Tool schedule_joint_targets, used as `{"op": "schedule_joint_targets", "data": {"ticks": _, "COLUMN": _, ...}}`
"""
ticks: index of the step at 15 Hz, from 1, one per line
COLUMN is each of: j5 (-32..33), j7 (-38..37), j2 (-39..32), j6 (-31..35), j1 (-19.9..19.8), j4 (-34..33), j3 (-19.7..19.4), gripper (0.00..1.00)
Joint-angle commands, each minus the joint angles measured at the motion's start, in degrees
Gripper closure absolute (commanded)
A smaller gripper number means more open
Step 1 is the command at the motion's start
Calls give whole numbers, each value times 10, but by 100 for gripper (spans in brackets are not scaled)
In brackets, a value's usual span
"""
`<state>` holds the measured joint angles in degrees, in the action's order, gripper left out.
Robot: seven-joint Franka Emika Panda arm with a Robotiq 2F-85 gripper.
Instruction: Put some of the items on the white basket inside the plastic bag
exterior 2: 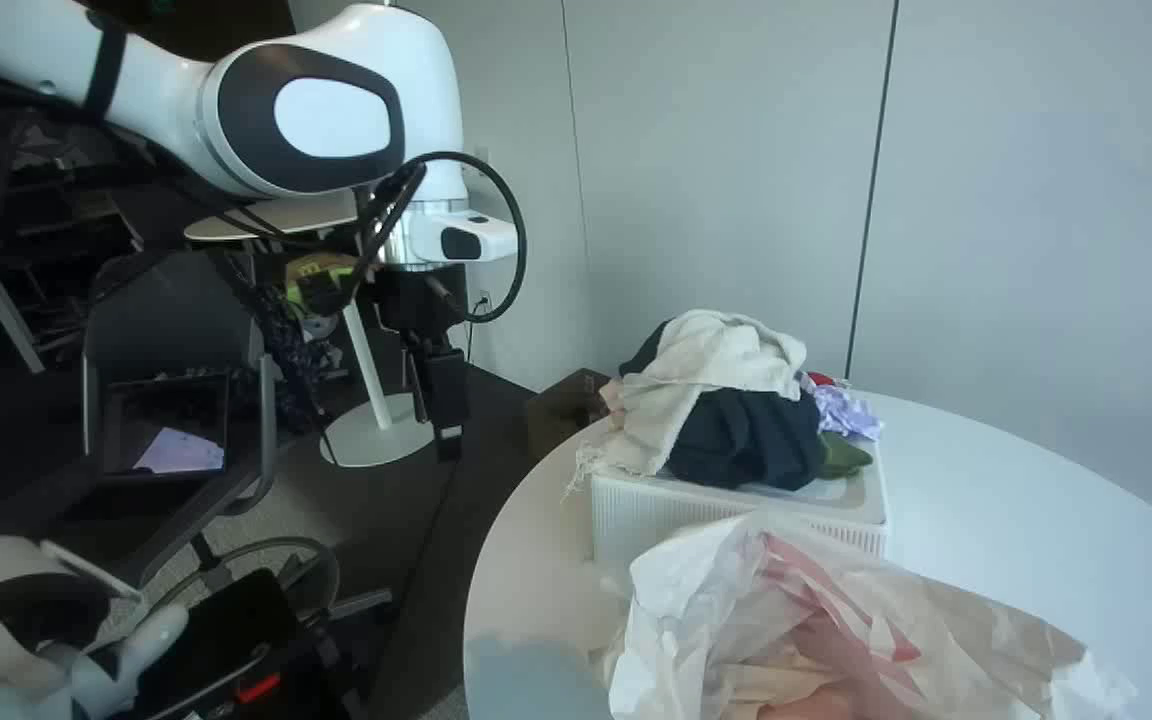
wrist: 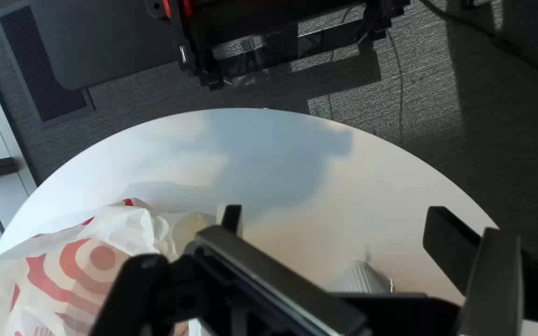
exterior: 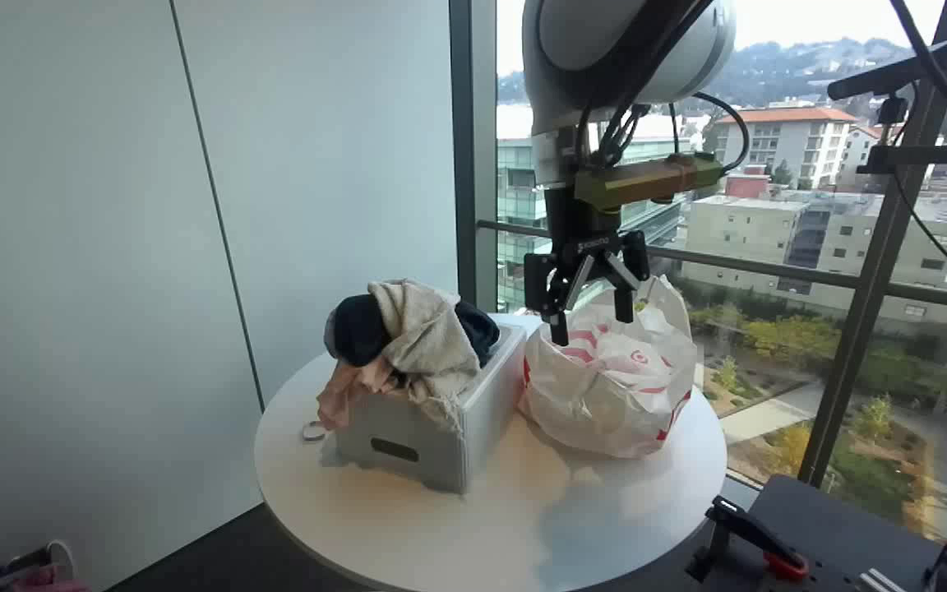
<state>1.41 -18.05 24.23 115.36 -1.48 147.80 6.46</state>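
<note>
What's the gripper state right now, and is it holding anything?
Gripper: open, its fingers wide apart in the wrist view, holding nothing.

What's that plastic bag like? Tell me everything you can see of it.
The plastic bag looks thin, crinkled and whitish, with red markings; a ringed bullseye shows in the wrist view. It sits slumped but upright on the round white table, its uneven mouth gaping open. The white basket stands beside it; I can't tell whether they touch. The hand is clear of it. What lies inside, if anything, is hard to make out.
</note>
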Motion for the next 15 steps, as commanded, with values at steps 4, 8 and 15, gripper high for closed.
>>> {"op": "schedule_joint_targets", "data": {"ticks": 4, "j5": 1, "j7": -1, "j2": 0, "j6": -1, "j1": 4, "j4": -4, "j3": -4, "gripper": 0}}
{"op": "schedule_joint_targets", "data": {"ticks": 8, "j5": 1, "j7": -1, "j2": 0, "j6": -1, "j1": 4, "j4": -4, "j3": -4, "gripper": 0}}
{"op": "schedule_joint_targets", "data": {"ticks": 15, "j5": 1, "j7": 4, "j2": -48, "j6": 63, "j1": 7, "j4": -29, "j3": -1, "gripper": 0}}
